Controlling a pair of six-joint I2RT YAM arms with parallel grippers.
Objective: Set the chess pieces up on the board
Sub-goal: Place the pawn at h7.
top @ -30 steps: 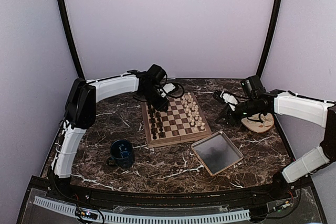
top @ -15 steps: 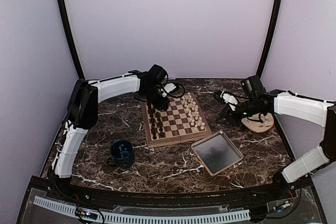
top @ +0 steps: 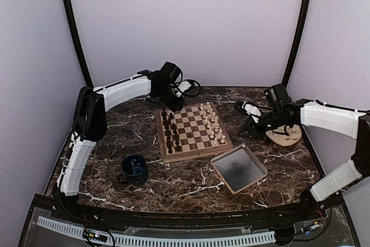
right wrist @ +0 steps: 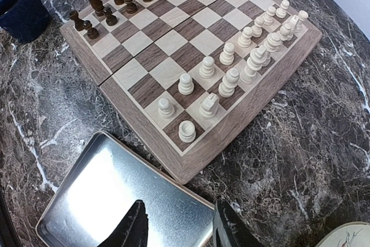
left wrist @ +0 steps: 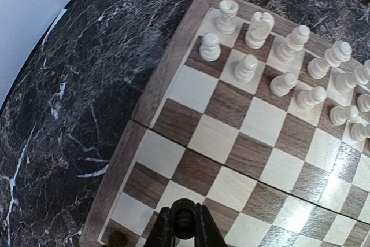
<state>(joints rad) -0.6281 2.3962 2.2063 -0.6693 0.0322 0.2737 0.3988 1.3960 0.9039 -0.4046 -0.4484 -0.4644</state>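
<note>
The board lies mid-table. Cream-white chess pieces stand in two rows on its right side and dark brown pieces along its left side. My left gripper hangs above the board's far left corner. In the left wrist view it is shut on a dark brown piece above the squares, and the white rows stand beyond. My right gripper is open and empty over the tray's edge by the board's corner; in the top view it is right of the board.
A grey metal tray lies in front of the board's right corner, also in the right wrist view. A dark blue cup stands front left of the board. A round beige plate sits under the right arm.
My left gripper has closed on a dark piece and risen back from the board's far left end. The right arm has barely moved.
</note>
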